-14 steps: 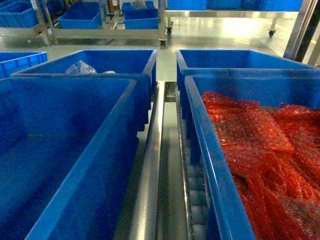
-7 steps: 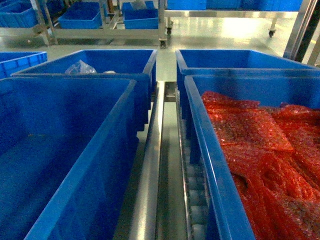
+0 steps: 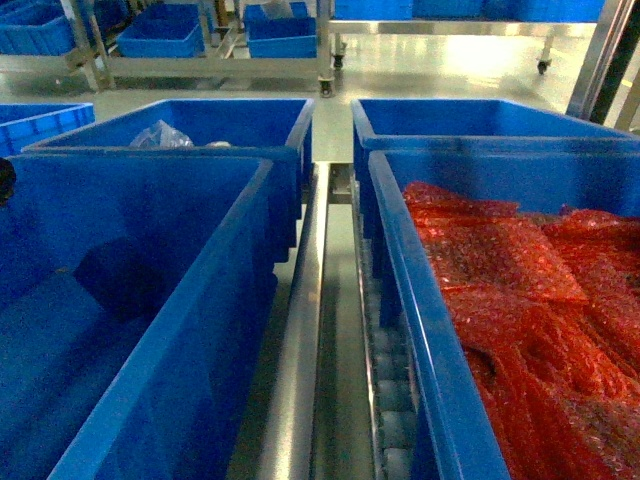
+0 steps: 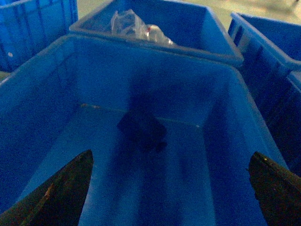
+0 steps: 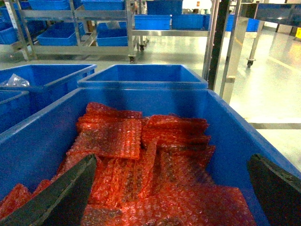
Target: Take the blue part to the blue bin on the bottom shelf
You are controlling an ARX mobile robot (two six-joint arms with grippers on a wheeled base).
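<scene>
Your left gripper (image 4: 171, 188) hangs over blue bin (image 4: 42, 89), jaws spread wide, nothing held. Dark blue part (image 4: 142, 132) lies on bin floor. Your right gripper (image 5: 171, 190), likewise spread, hovers above red bubble-wrap packets (image 5: 141, 165).

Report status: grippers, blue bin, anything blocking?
Left gripper open above the deep bright-blue plastic bin. Small dark part lying on its floor. Right gripper open over red bubble-wrap packets. No obstruction visible.
</scene>
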